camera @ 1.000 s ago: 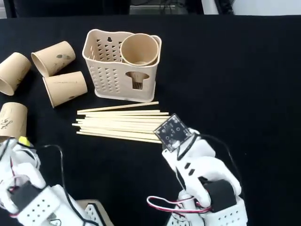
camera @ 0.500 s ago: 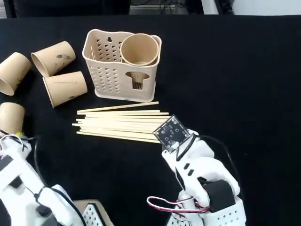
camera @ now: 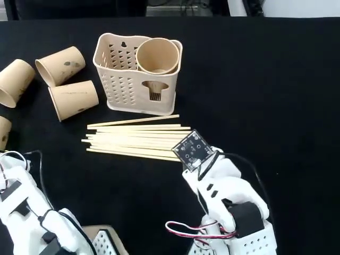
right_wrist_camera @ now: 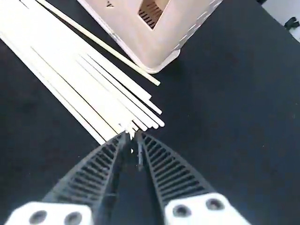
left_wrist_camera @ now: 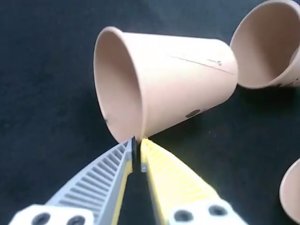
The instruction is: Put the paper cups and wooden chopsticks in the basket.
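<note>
while left gripper pinches one cup of five, right gripper closed at chopsticks

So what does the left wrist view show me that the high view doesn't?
Left wrist only: the left gripper pinched shut on the rim of a paper cup lying on its side. High only: the basket with one cup standing inside, and the wooden chopsticks. Both: that held cup, at the high view's left edge, and other loose cups nearby.

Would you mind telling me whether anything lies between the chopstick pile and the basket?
Nothing visible does: bare table lies between the wooden chopsticks and the basket. One paper cup already stands inside, with open room beside it.
</note>
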Controlling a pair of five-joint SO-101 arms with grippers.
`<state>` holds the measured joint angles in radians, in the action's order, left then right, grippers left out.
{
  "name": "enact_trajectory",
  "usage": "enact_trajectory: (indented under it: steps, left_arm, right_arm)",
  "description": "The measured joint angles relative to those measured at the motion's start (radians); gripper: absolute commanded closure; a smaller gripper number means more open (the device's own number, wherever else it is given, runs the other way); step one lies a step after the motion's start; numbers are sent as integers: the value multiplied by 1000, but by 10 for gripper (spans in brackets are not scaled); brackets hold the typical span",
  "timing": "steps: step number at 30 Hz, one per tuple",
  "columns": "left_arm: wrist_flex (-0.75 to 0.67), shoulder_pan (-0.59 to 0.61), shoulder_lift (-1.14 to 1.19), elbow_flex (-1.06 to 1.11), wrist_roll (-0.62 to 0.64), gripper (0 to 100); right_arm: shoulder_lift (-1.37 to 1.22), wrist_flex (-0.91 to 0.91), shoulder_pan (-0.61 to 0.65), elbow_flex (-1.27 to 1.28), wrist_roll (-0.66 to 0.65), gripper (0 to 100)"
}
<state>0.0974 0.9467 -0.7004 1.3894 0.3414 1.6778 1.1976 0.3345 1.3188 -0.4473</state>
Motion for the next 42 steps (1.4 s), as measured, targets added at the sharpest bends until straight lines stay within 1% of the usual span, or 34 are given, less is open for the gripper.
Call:
enact_trajectory:
  steps: [6, 9, 12, 14, 16, 17, 20, 22, 24, 26, 29, 32, 36, 40, 42]
  left_arm:
    - [0, 0, -5, 3, 0, 972]
    - [17, 0, -57, 23, 0, 972]
    - [94, 0, -161, 37, 0, 971]
    - [181, 0, -259, 37, -2, 970]
    - [275, 0, -377, 38, -35, 965]
    - [325, 0, -448, 43, -72, 944]
    - [465, 18, -663, 80, -209, 835]
    - [499, 44, -813, 138, -247, 775]
    - [500, 86, -965, 224, -247, 747]
    - [502, 117, -1068, 290, -230, 752]
    - [479, 210, -1073, 292, -144, 752]
    - [462, 272, -1065, 295, -60, 750]
    - [428, 255, -1025, 296, -35, 750]
    - [368, 181, -957, 299, -21, 748]
    - [324, 164, -908, 299, 6, 720]
  right_arm:
    - [0, 0, 0, 3, 0, 962]
    - [0, 0, 0, 3, 0, 962]
    - [0, 0, 0, 3, 0, 962]
    - [0, 0, 0, 3, 0, 962]
    - [2, 0, 0, 11, 0, 962]
    - [0, 0, 0, 15, 0, 962]
    - [0, -6, 0, 21, 0, 962]
    - [0, -9, 0, 23, 0, 962]
    - [0, -15, 0, 35, 0, 962]
    - [0, -31, 0, 49, 0, 962]
    - [-3, -48, 0, 63, 0, 962]
    - [0, -51, 0, 63, 0, 962]
    - [-5, -61, 0, 72, 0, 962]
    - [-5, -64, -2, 81, 0, 962]
    - [0, -64, -2, 81, 0, 962]
